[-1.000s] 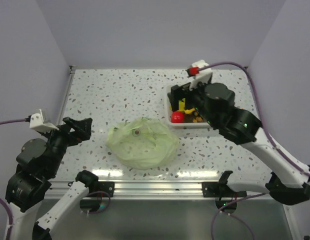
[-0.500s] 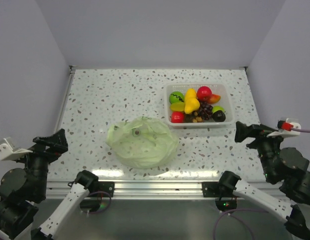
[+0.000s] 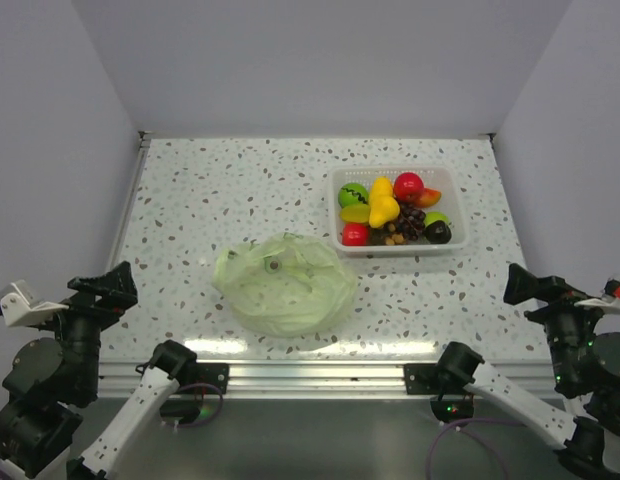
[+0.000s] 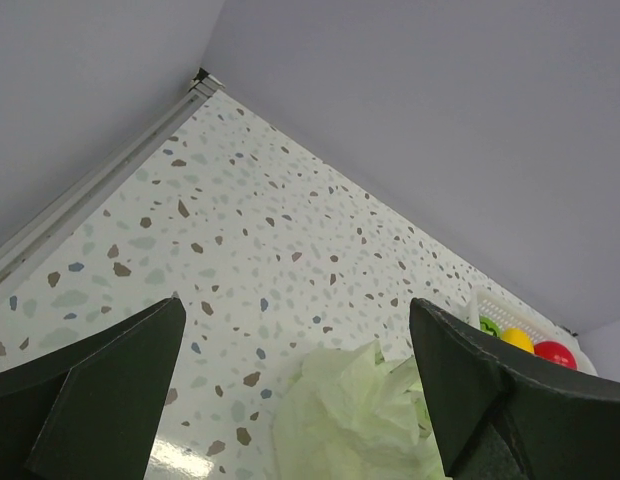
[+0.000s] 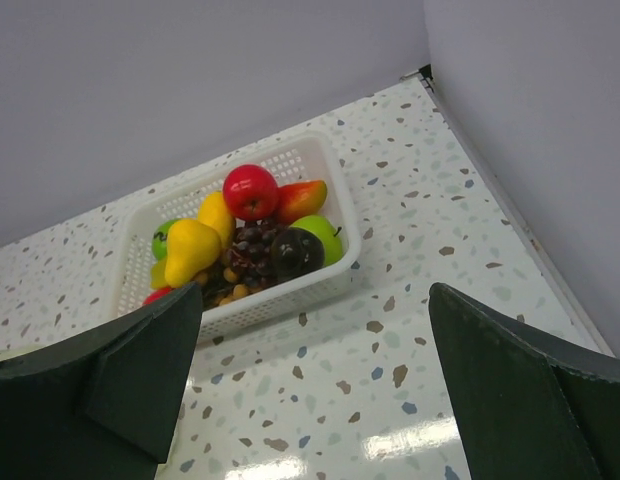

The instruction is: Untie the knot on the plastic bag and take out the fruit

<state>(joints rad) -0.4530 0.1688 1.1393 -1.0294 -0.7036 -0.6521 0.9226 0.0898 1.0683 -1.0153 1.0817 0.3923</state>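
The fruit [image 3: 395, 212] is lying heaped in the white basket [image 3: 405, 250] at the far right of the surface [image 3: 220, 190]; the pale green bag [image 3: 285, 285] is resting slack mid-surface, no knot discernible. The left gripper [image 4: 295, 305] and right gripper [image 5: 315, 290] are hovering at the near edge, fingers spread wide and empty. The task is looking complete, so parking both arms apart from bag and basket is likely sufficing.

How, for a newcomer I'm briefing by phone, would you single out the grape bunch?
Find the white basket at the far right of the table, beyond the crumpled green bag. The grape bunch lies in its middle, between the yellow pear and a round dark fruit. It alone is a knobbly purple cluster; its neighbours are smooth.
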